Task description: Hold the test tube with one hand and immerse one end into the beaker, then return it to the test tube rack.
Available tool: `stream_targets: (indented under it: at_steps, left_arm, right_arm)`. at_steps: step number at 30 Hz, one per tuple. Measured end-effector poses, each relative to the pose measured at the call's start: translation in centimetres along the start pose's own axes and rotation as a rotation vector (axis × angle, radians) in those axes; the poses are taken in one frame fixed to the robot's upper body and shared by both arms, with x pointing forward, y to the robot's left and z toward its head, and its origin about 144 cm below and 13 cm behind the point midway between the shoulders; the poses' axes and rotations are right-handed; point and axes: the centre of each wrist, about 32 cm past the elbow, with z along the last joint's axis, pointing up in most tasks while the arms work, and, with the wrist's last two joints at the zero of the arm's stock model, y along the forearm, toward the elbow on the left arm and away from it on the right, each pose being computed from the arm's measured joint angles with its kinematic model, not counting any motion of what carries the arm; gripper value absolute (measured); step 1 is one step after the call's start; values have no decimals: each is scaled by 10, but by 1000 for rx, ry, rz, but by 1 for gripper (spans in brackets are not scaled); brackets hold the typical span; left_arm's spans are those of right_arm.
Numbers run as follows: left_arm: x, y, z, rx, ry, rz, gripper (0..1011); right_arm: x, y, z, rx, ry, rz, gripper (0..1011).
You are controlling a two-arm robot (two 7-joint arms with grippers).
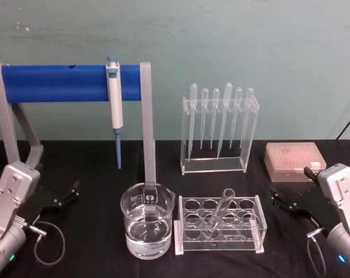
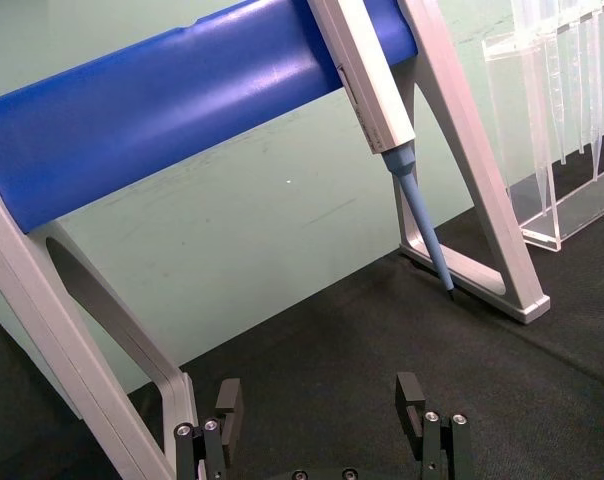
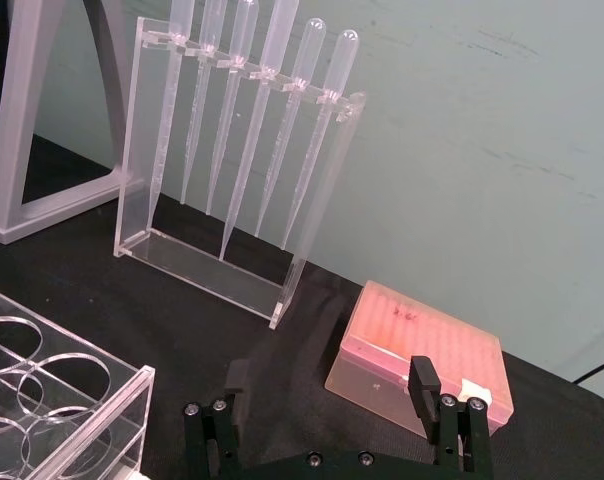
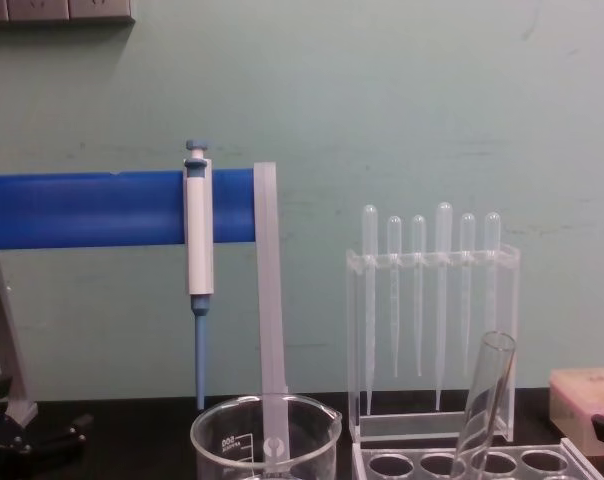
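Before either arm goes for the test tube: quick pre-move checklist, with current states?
1. Test tube in the rack: ok, though it leans rather than standing upright.
2. Tube's bottom end seated at the rack's base: cannot tell.
3. Beaker upright with liquid in it, beside the rack on the robot's left: ok.
4. Right gripper open, holding nothing, to the right of the rack: ok.
5. Left gripper open, holding nothing, parked at the left: ok.
6. Pipettor hanging on its stand, behind the beaker and apart from it: ok.
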Motion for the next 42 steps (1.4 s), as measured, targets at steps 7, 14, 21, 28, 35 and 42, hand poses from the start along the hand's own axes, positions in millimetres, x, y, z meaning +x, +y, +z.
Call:
stream_targets:
  at_steps: [7, 14, 21, 28, 35, 42]
  left_arm:
    - [0, 0, 0, 0, 0, 0, 1000]
    - [0, 0, 0, 0, 0, 0, 1000]
    - [0, 0, 0, 0, 0, 0, 1000]
    - [0, 0, 0, 0, 0, 0, 1000]
    - [0, 0, 0, 0, 0, 0, 1000]
    - [0, 0, 0, 0, 0, 0, 1000]
  right_arm:
    - [0, 0, 0, 0, 0, 0, 1003]
    - [0, 0, 0, 0, 0, 0, 1003]
    - [0, 0, 0, 0, 0, 0, 1003]
    - [0, 0, 0, 0, 0, 0, 1003]
    - [1, 0, 1, 12, 5, -3, 1003]
    - [3, -10, 11, 91, 19, 19, 1003]
